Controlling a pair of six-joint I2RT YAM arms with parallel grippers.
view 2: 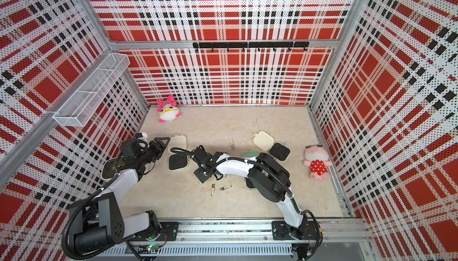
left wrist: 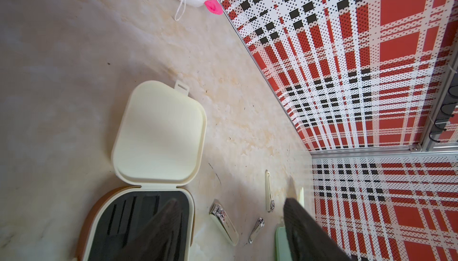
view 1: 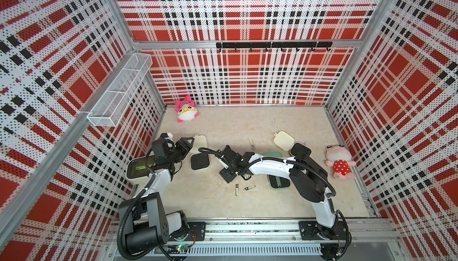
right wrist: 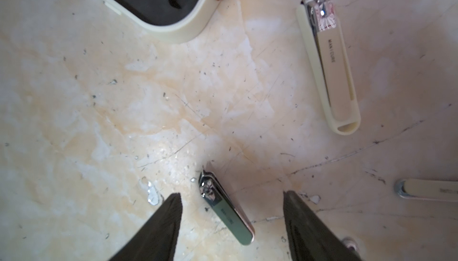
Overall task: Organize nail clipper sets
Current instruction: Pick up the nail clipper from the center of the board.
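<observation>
While the L gripper (left wrist: 230,199) hangs over the open cream case (left wrist: 158,133), its jaws stand apart w/ nothing btwn them. Both fingers are by the L edge of the case's lid.

The R gripper (right wrist: 231,193) hovers just R of that case, jaws wide. It straddles a green clipper (right wrist: 226,212) lying on the floor (right wrist: 124,111), w/ no contact visible. A cream clipper (right wrist: 327,61) lies nearer the case than the green one, apart from both.

In a top view, a 3rd clipper (view 1: 251,142) lies further R of the case, toward the back. A silver clipper (view 1: 237,189) and a small clipper (view 1: 249,188) sit R of the case toward the front, near each other.

The mint green case (view 1: 271,153), open, is R of the cream case and mostly under the R arm (view 1: 267,165). The 2nd cream case (view 1: 283,140), also open, is well R of it, beyond the mint one.
</observation>
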